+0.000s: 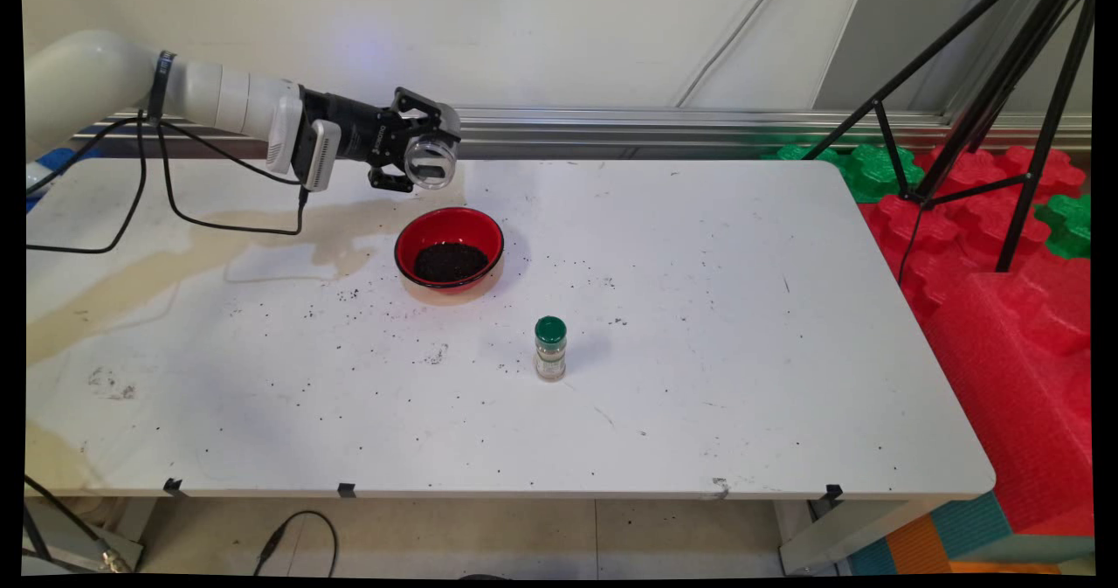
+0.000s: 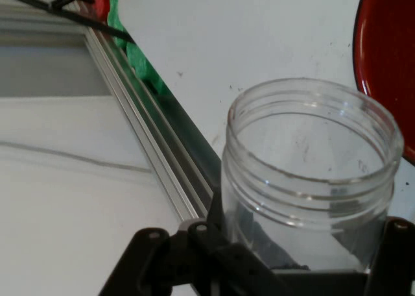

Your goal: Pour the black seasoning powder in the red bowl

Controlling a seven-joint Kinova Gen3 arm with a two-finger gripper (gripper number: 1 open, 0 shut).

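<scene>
White worktop (image 1: 699,265), scuffed, speckled with dark crumbs, with a tan stain spreading from its left edge toward the far middle. Black tape tabs on the near edge. Behind: pale wall and an aluminium rail along the far edge; red and green foam blocks (image 1: 1004,247) and a black tripod (image 1: 987,107) off the right side.

No writing can be read; the label on the small spice jar (image 1: 550,349) is too small to make out. Green cap, upright, about mid-worktop toward the near edge.

Gripper (image 1: 417,153) tilted downward above the far-left part of the worktop, fingers (image 2: 399,250) closed on a clear lidless jar (image 2: 310,172) lying sideways, open mouth facing the near edge. Dark residue low inside.

Red bowl (image 1: 449,249) of dark granules on the worktop, just nearer than the clear lidless jar and below it, apart.
</scene>
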